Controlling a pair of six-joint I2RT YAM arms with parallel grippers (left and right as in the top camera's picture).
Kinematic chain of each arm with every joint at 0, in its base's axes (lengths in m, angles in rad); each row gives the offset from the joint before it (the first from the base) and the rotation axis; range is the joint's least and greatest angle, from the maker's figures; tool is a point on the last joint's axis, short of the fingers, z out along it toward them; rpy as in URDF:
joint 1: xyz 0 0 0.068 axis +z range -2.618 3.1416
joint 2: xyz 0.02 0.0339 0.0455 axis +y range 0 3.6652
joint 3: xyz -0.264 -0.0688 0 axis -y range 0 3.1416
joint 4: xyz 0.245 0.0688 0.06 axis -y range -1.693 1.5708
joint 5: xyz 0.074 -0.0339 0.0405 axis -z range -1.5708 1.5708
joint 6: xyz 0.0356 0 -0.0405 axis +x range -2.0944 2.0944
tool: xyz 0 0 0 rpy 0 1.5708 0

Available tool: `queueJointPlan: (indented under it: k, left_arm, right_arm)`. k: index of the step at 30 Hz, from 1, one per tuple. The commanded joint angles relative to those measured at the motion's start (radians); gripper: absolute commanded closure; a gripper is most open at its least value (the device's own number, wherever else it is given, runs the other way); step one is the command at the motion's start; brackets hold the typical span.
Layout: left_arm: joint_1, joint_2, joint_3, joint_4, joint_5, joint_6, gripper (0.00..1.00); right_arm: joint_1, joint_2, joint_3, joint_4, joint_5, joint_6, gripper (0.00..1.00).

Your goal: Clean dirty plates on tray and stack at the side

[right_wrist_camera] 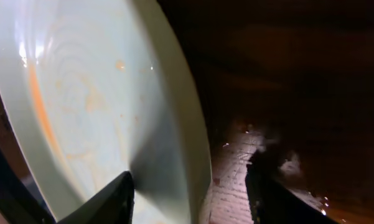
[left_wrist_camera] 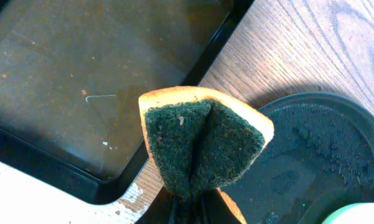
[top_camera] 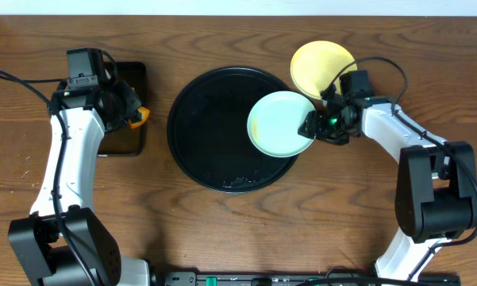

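Over the right side of the round black tray (top_camera: 177, 119), a mint-green plate (top_camera: 276, 123) is met at its right edge by the right gripper (top_camera: 313, 127), with the right arm bent at the elbow and its forearm reaching leftward. From the right wrist, the plate's rim is seen straddled by the two fingers (right_wrist_camera: 106, 200). One lies against the upper face and the other is separated from the underside by a gap, so the plate is not yet clamped. Orange-brown sauce streaks are seen across that face. A pale yellow plate (top_camera: 321, 63) lies on the wooden table (top_camera: 222, 230) just beyond the tray's far right rim, its near edge close to the green plate in the overhead view. Wet specks are scattered on the tray's floor near its front. At the left, the left arm is stretched away from its base. The left gripper (top_camera: 132, 112) is closed tight on a folded sponge (left_wrist_camera: 202, 146), green scouring side outward. It is held above the edge of a rectangular black tray (left_wrist_camera: 219, 45), in which a thin film of brownish liquid (left_wrist_camera: 81, 68) lies.
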Motion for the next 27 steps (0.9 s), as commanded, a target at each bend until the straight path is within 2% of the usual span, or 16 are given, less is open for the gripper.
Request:
queueJointPlan:
  k: [1, 6, 9, 21, 27]
  left_arm:
    - [0.002, 0.005, -0.002, -0.002, -0.002, 0.01, 0.91]
    - [0.002, 0.005, -0.002, -0.002, -0.002, 0.01, 0.91]
    - [0.002, 0.005, -0.002, -0.002, -0.002, 0.01, 0.91]
    - [0.002, 0.005, -0.002, -0.002, -0.002, 0.01, 0.91]
    - [0.002, 0.005, -0.002, -0.001, -0.002, 0.01, 0.91]
  right_arm:
    - [0.001, 0.008, -0.021, 0.031, -0.03, 0.02, 0.51]
    - [0.001, 0.008, -0.021, 0.071, -0.052, 0.029, 0.78]
    - [0.001, 0.008, -0.021, 0.096, -0.051, 0.04, 0.99]
    - [0.0, -0.06, 0.048, 0.118, -0.042, 0.007, 0.99]
    - [0.02, -0.204, 0.132, -0.006, 0.172, -0.05, 0.99]
